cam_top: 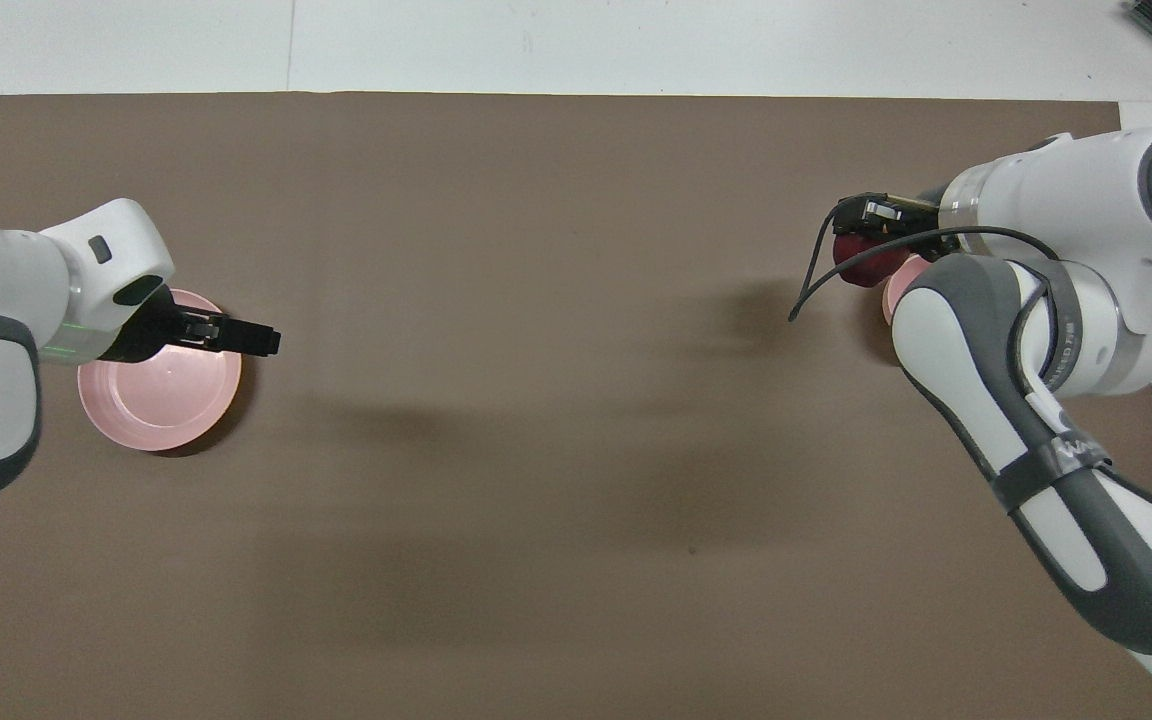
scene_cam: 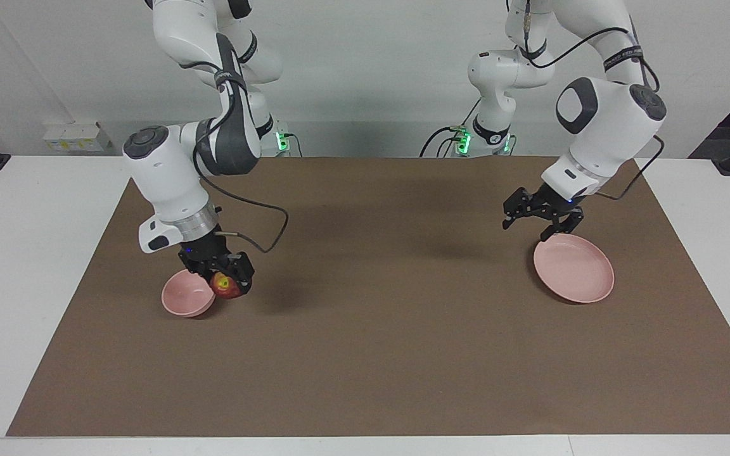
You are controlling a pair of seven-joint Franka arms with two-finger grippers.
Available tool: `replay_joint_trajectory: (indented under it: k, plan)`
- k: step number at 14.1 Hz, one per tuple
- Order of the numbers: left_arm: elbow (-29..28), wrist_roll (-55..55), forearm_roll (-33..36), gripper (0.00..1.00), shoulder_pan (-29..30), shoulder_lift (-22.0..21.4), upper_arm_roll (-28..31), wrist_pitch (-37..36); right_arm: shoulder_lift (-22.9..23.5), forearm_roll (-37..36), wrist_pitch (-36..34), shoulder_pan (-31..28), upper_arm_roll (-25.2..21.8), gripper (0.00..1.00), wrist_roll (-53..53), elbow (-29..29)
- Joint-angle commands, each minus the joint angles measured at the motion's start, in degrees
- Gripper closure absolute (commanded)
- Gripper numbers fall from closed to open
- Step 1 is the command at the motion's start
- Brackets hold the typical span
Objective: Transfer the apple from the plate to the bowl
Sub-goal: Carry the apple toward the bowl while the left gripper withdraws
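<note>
White surface (scene_cam: 35, 266) covered by a brown mat (scene_cam: 377, 342), apple (scene_cam: 226, 286) gripped in the right pincer (scene_cam: 229, 278) at the bowl's (scene_cam: 184, 297) rim, left pincer (scene_cam: 542, 218) spread, held over the plate's (scene_cam: 577, 272) edge.

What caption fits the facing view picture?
Right gripper carries the apple beside the bowl; left gripper hangs over the plate.

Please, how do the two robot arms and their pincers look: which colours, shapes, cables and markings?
Both arms have rounded glossy white shells with dark grey panels and a silver ring at the wrist. The left pincer and the right pincer are black, with two fingers. A thin black cable loops beside the right wrist. Black bands with white lettering wrap the upper links.
</note>
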Motion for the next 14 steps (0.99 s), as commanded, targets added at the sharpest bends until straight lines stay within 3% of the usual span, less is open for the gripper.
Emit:
replay_joint_trajectory:
  k: [1,3,6,10,14]
  plan:
    - [7.08,-0.56,7.08,0.00,-0.38,-0.28,1.02,-9.39,0.83,-7.98,5.31,-2.11,0.49,1.00,-6.28,0.38]
    - [13.57,-0.57,10.94,0.00,-0.56,-0.19,1.55,-16.51,0.66,-15.45,9.62,-2.46,0.49,1.00,-5.85,-2.68]
    - [21.24,-0.65,13.69,0.00,-0.73,-0.45,1.64,-24.43,0.66,-18.38,21.30,-3.86,0.32,1.00,-5.58,-9.37]
    - [25.64,-0.57,13.95,0.00,-1.52,-0.63,3.04,-31.91,-0.38,-18.65,22.12,-3.43,0.23,1.00,1.08,-13.66]
    - [25.91,-0.74,14.13,0.00,-1.44,-1.07,3.05,-34.29,-1.27,-19.26,22.74,-3.96,-0.04,1.00,1.45,-15.62]
